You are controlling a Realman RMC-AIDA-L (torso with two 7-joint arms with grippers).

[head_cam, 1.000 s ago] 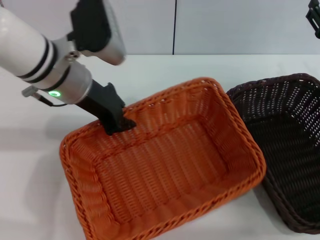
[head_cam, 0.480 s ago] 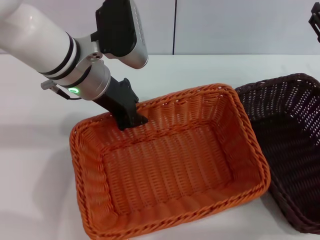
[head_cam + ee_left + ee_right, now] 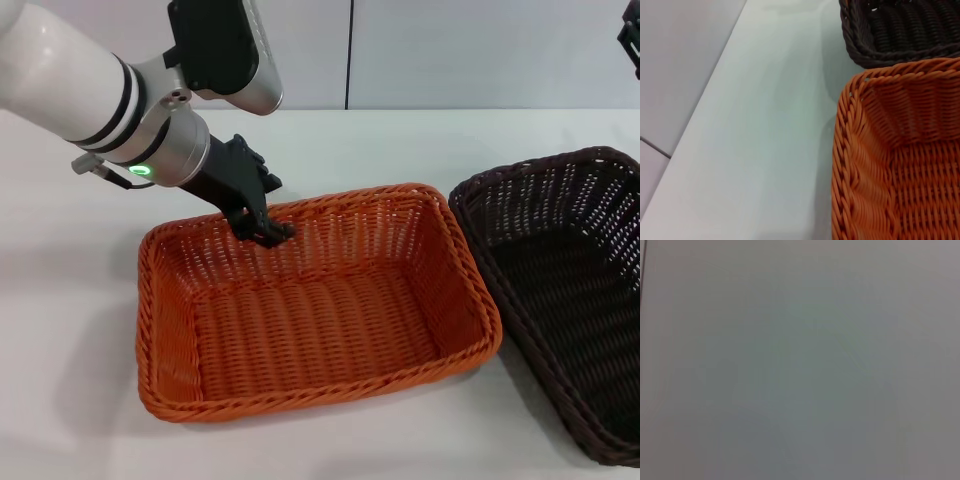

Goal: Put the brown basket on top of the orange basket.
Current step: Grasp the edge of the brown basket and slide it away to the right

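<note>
On the tabletop [image 3: 330,140], the orange basket [image 3: 310,300] lies beneath your left gripper [image 3: 268,232], the brown basket [image 3: 560,290] close beside it. Pull away clumsily and you could drag the orange one. Your fingers [image 3: 262,222] are at its far rim, opening to let go of the weave.

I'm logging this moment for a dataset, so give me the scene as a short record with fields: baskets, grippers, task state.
orange basket: flat on the white table, empty
brown basket: on the table on the orange one's right, empty
left gripper: at the orange basket's far rim, fingers opening to release it
right gripper: raised at the head view's upper right edge, idle
task state: not stacked; baskets side by side
</note>
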